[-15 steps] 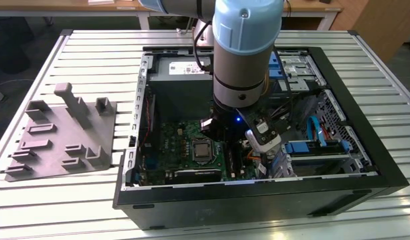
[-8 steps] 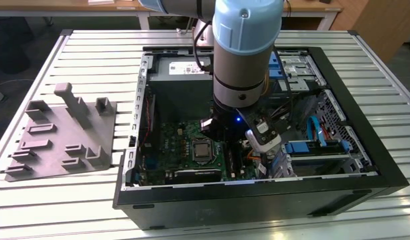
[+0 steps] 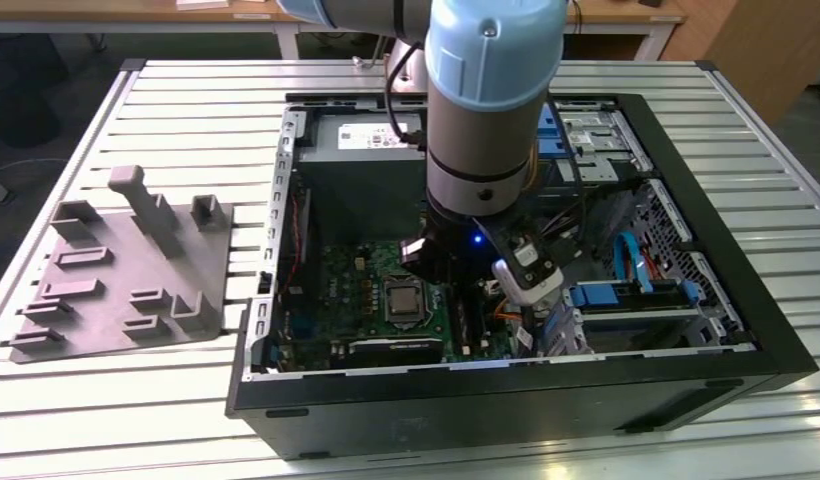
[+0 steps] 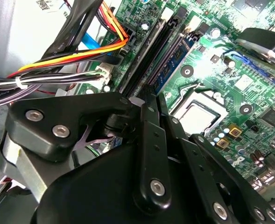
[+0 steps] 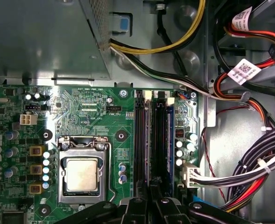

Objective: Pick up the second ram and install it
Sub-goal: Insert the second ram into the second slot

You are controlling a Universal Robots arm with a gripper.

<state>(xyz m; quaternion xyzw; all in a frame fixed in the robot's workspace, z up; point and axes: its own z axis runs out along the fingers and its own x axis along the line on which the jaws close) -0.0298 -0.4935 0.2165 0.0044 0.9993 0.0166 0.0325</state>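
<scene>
Black pincer (image 4: pixel 149 140) links are crowding the foreground in both wrist views, the fingers closed together and pointing down at the memory slots. Whether they are pinching a stick cannot be told, since the tips are hidden behind the linkage.

Largest in the exterior view, the slatted metal bench (image 3: pixel 143 400) is carrying an open black computer case (image 3: pixel 517 400) lying on its side. Rising out of the case, the arm (image 3: pixel 484 110) with its pale blue joint is reaching straight down over the green motherboard (image 3: pixel 343 300), toward the board's edge on the exterior view's right.

On the exterior view's left, a grey moulded tray (image 3: pixel 117 270) is sitting on the bench, well apart from the arm.

Inside the case, in the first wrist view, the grey power supply (image 5: pixel 39 37) is lying beside the motherboard, and bundles of cables (image 5: pixel 249 172) are running along the chassis wall next to the slots.

The square processor (image 5: pixel 82 173) is sitting in its socket, near the slots (image 5: pixel 139 135).

A long dark ram (image 5: pixel 159 135) is standing upright in one slot, with a blue-edged stick just beside it in the second wrist view; the pincer is hovering directly over that end of the slots.
</scene>
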